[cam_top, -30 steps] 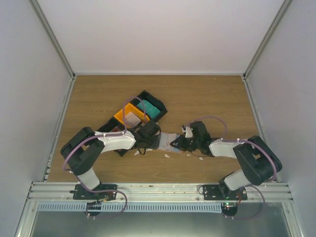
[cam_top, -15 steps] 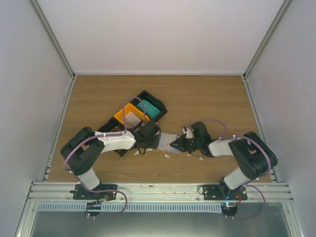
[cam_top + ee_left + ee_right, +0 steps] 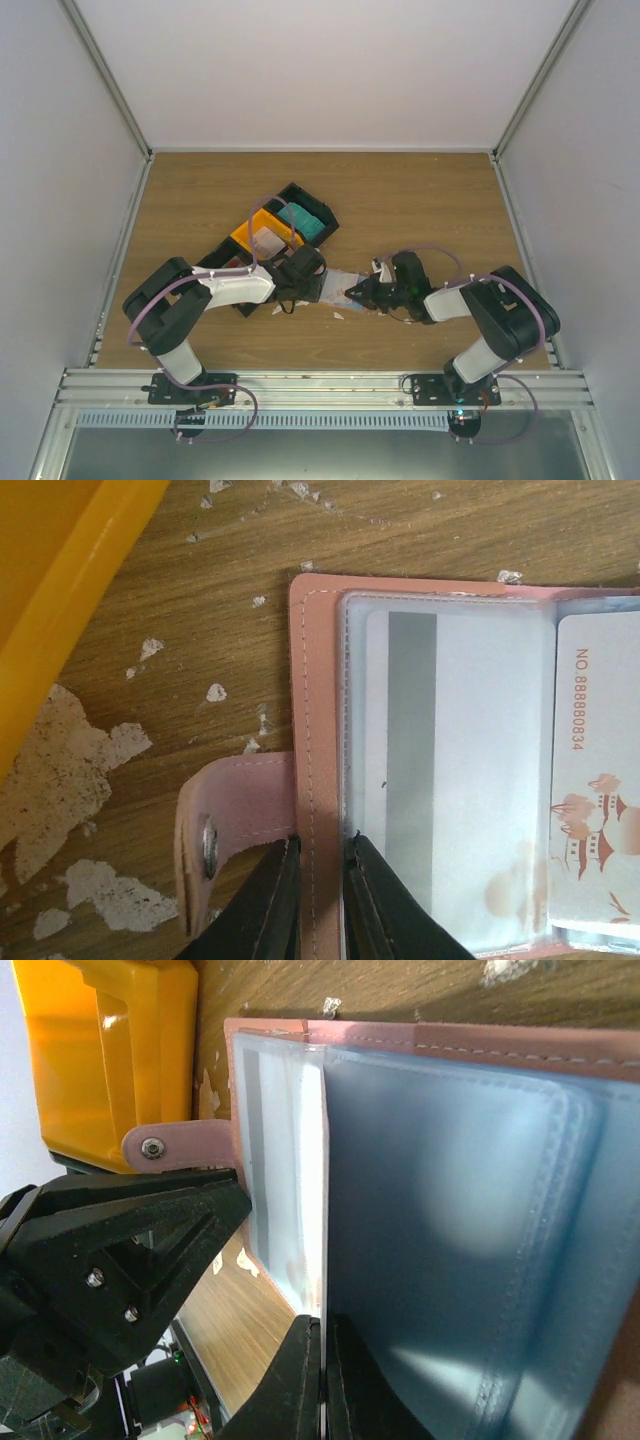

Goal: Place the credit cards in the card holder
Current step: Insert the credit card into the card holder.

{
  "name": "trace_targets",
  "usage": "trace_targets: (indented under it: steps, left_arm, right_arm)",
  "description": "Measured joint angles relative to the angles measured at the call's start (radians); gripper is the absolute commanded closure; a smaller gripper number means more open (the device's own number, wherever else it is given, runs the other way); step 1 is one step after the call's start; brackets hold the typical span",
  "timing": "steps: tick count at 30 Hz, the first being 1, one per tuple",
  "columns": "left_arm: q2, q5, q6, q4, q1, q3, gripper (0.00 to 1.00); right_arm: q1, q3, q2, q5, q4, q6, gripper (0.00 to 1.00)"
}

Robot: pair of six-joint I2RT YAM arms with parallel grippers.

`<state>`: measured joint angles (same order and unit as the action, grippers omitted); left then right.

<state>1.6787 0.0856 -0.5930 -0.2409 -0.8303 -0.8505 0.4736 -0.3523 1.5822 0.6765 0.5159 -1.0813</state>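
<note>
The card holder (image 3: 318, 730) (image 3: 337, 285), salmon pink with a snap tab, lies open on the table between both arms. My left gripper (image 3: 322, 845) is part open astride its stitched left edge. A white credit card (image 3: 450, 770) with a grey stripe sits inside a clear sleeve. Another white card (image 3: 600, 780) with red marks and a number lies at the right. My right gripper (image 3: 325, 1325) is shut on a thin white credit card (image 3: 322, 1210), seen edge-on at the bluish sleeves (image 3: 460, 1220). In the top view the right gripper (image 3: 352, 293) meets the holder from the right.
A black-and-orange compartment tray (image 3: 280, 235) stands just behind the left gripper, its orange wall (image 3: 60, 600) close to the holder. Small white paper scraps (image 3: 70, 760) dot the wood around it. Grey walls enclose the table on three sides.
The right arm's elbow and forearm have drawn in toward the holder, with the gripper staying at it. The left jaws have narrowed slightly on the holder's edge.
</note>
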Motion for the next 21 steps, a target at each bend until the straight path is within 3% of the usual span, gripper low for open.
trace_targets:
  steps: [21]
  left_arm:
    - [0.0, 0.001, -0.013, 0.019, -0.008, 0.009, 0.87]
  right_arm:
    - [0.0, 0.072, -0.085, -0.033, 0.063, -0.008, 1.0]
